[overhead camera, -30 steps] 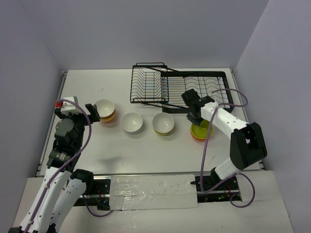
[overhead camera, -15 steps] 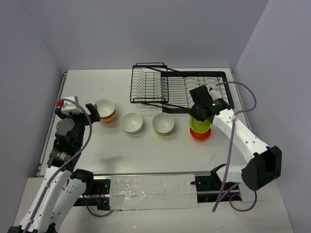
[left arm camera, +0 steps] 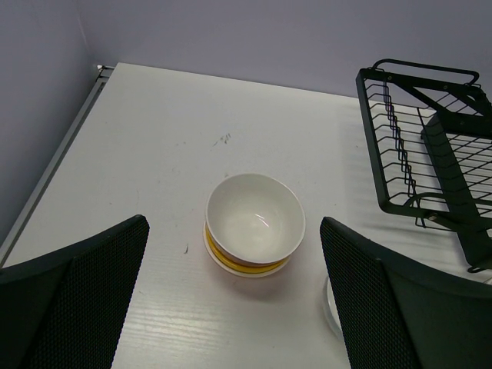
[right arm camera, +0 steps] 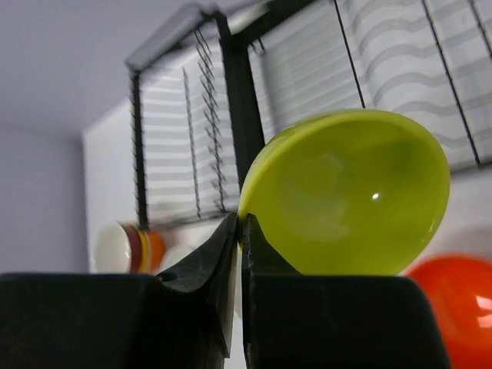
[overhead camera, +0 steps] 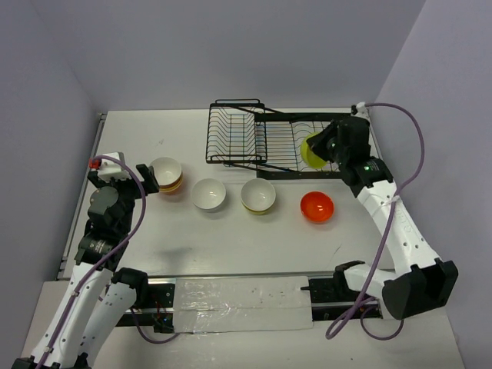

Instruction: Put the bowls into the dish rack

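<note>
Your right gripper (right arm camera: 239,221) pinches the rim of the lime-green bowl (right arm camera: 346,192), clear only in wrist view; top view sets it over the dish rack (overhead camera: 237,135).

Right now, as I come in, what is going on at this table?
The right arm holds a lime-green bowl by its rim, jaws shut, over the right part of the dish rack. The left arm hovers with jaws open near a small stack of bowls. A white bowl, a white bowl stacked on a lime-green one and an orange bowl wait on the table. No bowl sits in the rack yet.
</note>
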Available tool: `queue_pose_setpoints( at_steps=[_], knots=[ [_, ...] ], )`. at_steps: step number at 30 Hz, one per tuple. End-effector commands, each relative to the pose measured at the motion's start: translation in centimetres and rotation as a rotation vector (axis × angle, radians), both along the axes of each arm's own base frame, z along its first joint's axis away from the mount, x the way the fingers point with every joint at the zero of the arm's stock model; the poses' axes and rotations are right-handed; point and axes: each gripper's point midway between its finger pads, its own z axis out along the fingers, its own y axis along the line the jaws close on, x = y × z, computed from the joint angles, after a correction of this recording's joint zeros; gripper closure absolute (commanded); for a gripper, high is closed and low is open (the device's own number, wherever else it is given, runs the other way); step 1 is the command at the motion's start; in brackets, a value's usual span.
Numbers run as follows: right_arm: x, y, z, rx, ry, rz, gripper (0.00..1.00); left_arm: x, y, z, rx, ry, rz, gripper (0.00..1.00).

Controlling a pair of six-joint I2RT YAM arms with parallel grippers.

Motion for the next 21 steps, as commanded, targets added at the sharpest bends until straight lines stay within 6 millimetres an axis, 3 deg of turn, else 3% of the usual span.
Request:
queue_pose_setpoints(
  at_steps=[1,3,4,6,7,9,11,12,13,14,16,17,18,20,21],
  knots=[
    [3.3,-0.8,7.2,0.096,-0.312,0.032,1.0,-0.3,-0.2,2.4,-0.023,-0.056,-0.011,0.01],
    [4.8,-1.2,6.9,0.111,-0.325,0.04,1.0,-0.4,-0.2,2.3,-0.023,-0.052,-0.011,0.01],
    [5.4,-1.0,7.9,0.128,-0.357,0.067,1.0,-0.4,-0.2,2.4,-0.029,-0.052,-0.012,0.01],
    [7.3,-1.7,6.8,0.129,-0.336,0.066,1.0,-0.4,-0.3,2.2,-0.033,-0.04,-0.016,0.01],
    [7.9,-1.7,7.6,0.138,-0.374,0.08,1.0,-0.4,-0.4,2.2,-0.039,-0.037,-0.016,0.01],
    [9.6,-2.7,6.8,0.157,-0.374,0.062,1.0,-0.5,-0.3,2.0,-0.039,-0.023,-0.009,0.01],
    [10.6,-3.6,7.6,0.195,-0.443,0.1,1.0,-0.6,-0.2,1.9,-0.037,-0.015,-0.004,0.01],
    [11.6,-3.8,6.5,0.227,-0.42,0.1,1.0,-0.6,-0.1,1.7,-0.033,-0.007,0.0,0.01],
    [12.1,-4.0,7.4,0.229,-0.47,0.12,1.0,-0.7,0.0,1.6,-0.031,-0.002,0.003,0.01],
    [12.9,-4.5,6.5,0.246,-0.458,0.131,1.0,-0.6,0.1,1.5,-0.031,0.003,0.01,0.01],
    [13.5,-5.0,7.4,0.257,-0.536,0.16,1.0,-0.6,0.1,1.2,-0.031,0.012,0.012,0.01],
    [14.1,-4.9,6.4,0.278,-0.53,0.192,1.0,-0.6,0.1,1.1,-0.03,0.015,0.01,0.01],
    [14.4,-5.5,7.2,0.307,-0.573,0.196,1.0,-0.6,0.1,1.0,-0.03,0.019,0.012,0.01],
    [15.5,-5.9,6.0,0.336,-0.58,0.209,1.0,-0.4,0.1,0.7,-0.03,0.031,0.016,0.01],
    [15.8,-6.2,6.6,0.347,-0.612,0.224,1.0,-0.3,0.1,0.6,-0.027,0.035,0.017,0.01]
  ],
)
